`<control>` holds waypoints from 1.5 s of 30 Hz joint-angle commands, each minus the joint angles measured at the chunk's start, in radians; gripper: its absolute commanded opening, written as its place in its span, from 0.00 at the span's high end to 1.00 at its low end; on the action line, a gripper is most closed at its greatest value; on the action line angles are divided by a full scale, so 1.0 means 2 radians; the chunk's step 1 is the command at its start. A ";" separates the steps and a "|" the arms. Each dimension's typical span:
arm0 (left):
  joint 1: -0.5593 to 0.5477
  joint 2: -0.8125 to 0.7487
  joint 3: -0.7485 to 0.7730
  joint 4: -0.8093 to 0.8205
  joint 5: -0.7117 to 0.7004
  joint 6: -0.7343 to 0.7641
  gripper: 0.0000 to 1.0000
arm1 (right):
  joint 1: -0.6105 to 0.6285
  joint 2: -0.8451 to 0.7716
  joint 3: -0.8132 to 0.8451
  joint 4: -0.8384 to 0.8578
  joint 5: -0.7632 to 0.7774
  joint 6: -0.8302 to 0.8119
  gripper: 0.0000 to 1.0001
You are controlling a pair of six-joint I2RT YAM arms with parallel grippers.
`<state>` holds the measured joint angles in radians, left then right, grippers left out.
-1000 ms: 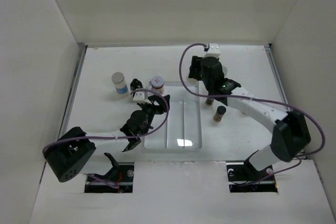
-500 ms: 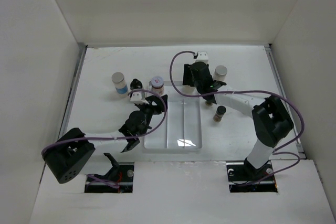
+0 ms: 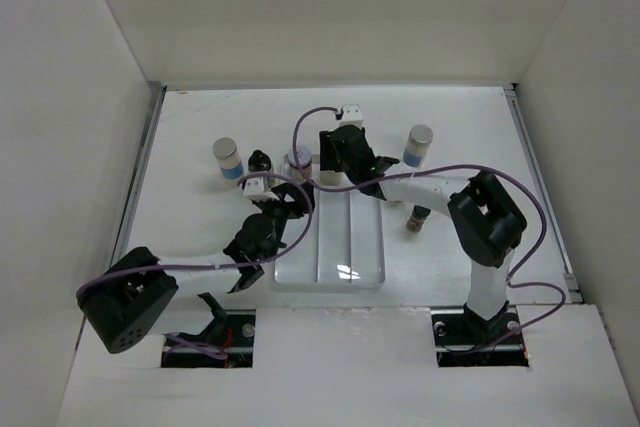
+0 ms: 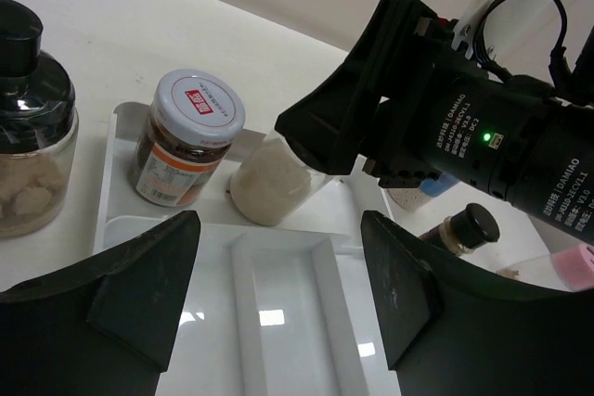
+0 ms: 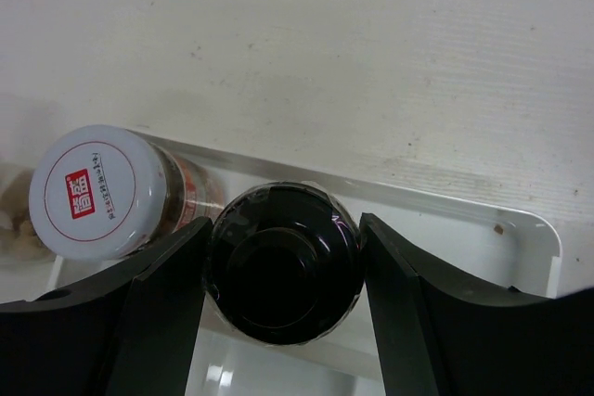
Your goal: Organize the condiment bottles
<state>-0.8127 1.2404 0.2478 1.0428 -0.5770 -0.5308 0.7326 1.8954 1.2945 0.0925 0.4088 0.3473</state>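
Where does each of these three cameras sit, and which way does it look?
Top external: above and behind the robot, looking down at the table; the left arm and right arm show whole.
Left wrist: on the left arm, looking forward over the tray; the open left gripper frames the bottom.
Right wrist: on the right arm, looking straight down; the right gripper clamps a black-capped jar.
Shared: both wrist views show the white-lidded jar in the tray.

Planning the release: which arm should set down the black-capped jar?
Right: right fingers clamp the black-capped white-powder jar at the far end of the clear divided tray; left fingers hang open, empty.
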 commanded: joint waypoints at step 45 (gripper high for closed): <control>0.162 0.107 0.283 -0.439 -0.072 0.031 0.31 | 0.016 -0.458 -0.404 0.142 -0.031 0.074 0.21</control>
<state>-0.4976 1.4296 0.7815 0.1062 -0.7017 -0.5030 0.7544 0.9966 0.4908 0.3153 0.3618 0.4904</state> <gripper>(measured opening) 0.690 0.789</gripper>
